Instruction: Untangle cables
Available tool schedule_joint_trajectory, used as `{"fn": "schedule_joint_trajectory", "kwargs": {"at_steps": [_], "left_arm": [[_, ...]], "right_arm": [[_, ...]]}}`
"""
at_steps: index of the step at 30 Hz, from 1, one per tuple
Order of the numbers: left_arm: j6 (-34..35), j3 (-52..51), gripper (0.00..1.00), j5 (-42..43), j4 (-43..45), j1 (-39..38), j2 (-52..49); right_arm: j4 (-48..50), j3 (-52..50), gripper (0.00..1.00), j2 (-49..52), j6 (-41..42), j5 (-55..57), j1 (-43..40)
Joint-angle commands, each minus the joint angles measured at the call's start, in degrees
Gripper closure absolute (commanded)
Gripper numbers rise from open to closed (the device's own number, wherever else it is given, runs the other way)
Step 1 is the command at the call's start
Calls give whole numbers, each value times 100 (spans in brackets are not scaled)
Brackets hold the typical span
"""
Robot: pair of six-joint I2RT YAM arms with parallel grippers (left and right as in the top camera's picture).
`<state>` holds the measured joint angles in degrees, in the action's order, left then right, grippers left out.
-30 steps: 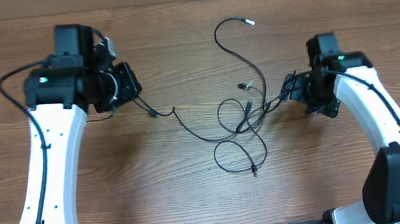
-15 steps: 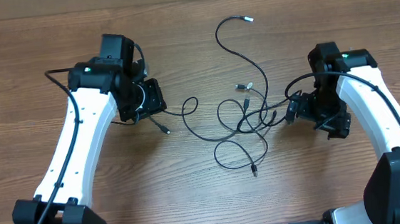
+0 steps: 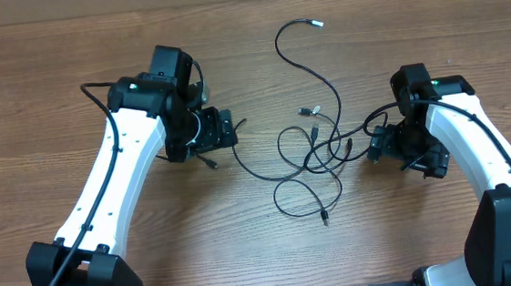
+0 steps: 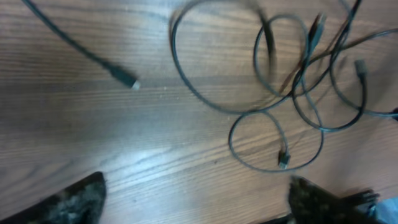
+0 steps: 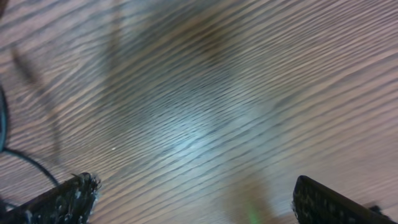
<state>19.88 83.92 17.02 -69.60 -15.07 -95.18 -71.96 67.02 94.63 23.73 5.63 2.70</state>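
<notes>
The cables (image 3: 314,159) lie in a loose knot of overlapping loops at the middle of the bench (image 3: 50,86), slightly toward its right edge. One strand climbs from the knot in a curve toward the far edge and ends in a silver-tipped plug (image 3: 319,26). Another strand runs left out of the knot to the left gripper (image 3: 228,130), and a free plug end (image 3: 211,165) lies on the wood just on the near side of that gripper. On the near side of the knot a single loop closes on a small dark plug (image 3: 324,218).

In the left wrist view the left gripper's fingers (image 4: 78,200) stand wide apart with nothing between them, and the loops lie on the wood ahead of them.

The right gripper (image 3: 376,143) sits at the knot's right side, toward the right edge. The blurred right wrist view shows its fingers (image 5: 65,200) spread wide over bare wood, with one thin strand (image 5: 28,160) just beside the left-hand finger.
</notes>
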Motion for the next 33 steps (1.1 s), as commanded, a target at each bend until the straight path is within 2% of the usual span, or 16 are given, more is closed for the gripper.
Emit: {"fn": "schedule_joint_trajectory", "kwargs": {"at_steps": [1,6,9,11,13,15,18,26,30,33], "left_arm": [[-170,-33,0,-313,-223,-24,-50],[-168,212,0,-367,-671,26,-50],[-149,356,4,-229,-654,24,-50],[-144,365,11,109,-507,-15,-50],[-103,350,23,450,-308,-101,-59],[74,343,28,450,-162,-214,-72],[332,310,34,280,63,-459,-83],[1209,234,63,-575,400,-1180,-131],[1517,234,68,-1169,424,-1484,-293],[1598,234,68,-1209,428,-1587,-516]], "right_arm": [[-90,608,0,-37,-24,553,-26],[-444,1552,0,-39,-13,758,-26],[-396,1847,0,-39,-17,144,-26],[-306,1853,0,-37,-17,-422,-26],[-293,1840,0,-26,-17,-970,-24],[-310,1805,0,-26,-20,-1311,9],[-354,1698,0,-26,-20,-1390,70],[-87,1014,0,-26,-17,-1390,282],[308,623,0,-26,-17,-1390,282],[619,457,0,-26,-17,-1388,282]]}}
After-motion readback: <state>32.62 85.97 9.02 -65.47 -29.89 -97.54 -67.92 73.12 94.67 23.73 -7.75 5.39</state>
